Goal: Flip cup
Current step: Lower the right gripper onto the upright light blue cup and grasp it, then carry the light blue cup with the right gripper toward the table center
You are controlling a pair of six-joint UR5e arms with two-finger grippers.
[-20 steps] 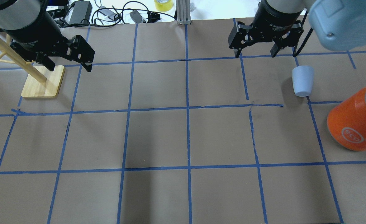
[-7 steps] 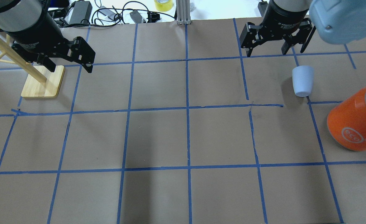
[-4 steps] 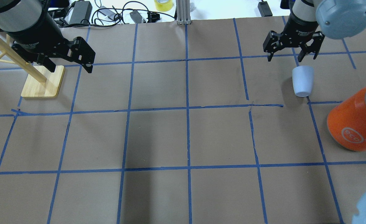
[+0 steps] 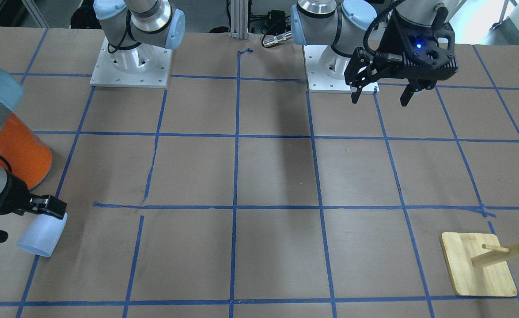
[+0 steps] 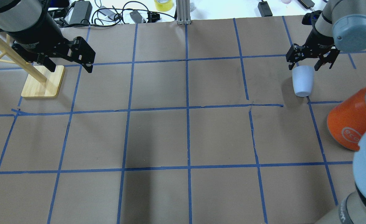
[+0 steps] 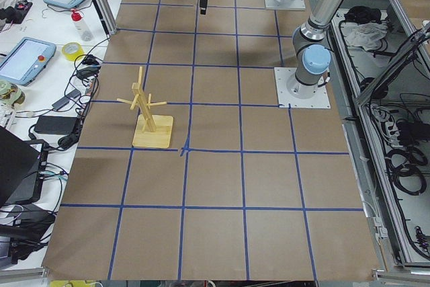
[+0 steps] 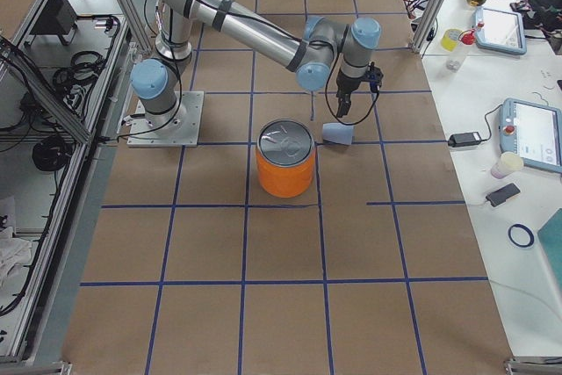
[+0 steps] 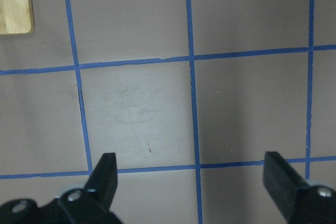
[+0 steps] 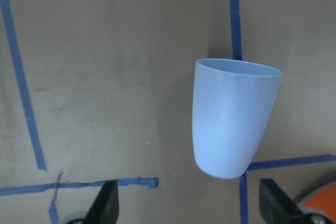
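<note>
The pale blue cup [image 5: 302,81] lies on its side at the table's right, rim pointing away from the robot. It also shows in the front view [image 4: 42,236], the right side view [image 7: 338,134] and the right wrist view [image 9: 231,119]. My right gripper [image 5: 305,66] is open and hovers over the cup, one finger on each side of it, not gripping. In the right wrist view [image 9: 191,208] the cup sits between the fingertips, nearer the right one. My left gripper [image 5: 70,67] is open and empty at the far left; it also shows in the front view [image 4: 379,100].
A large orange can [image 5: 348,124] with a silver top stands close to the cup, on its near right. A wooden peg stand [image 5: 42,82] stands at the far left beside my left gripper. Cables and adapters lie beyond the table's far edge.
My right gripper has moved right and down from the back of the table to the cup. The cup, the can and the left arm have not moved.
</note>
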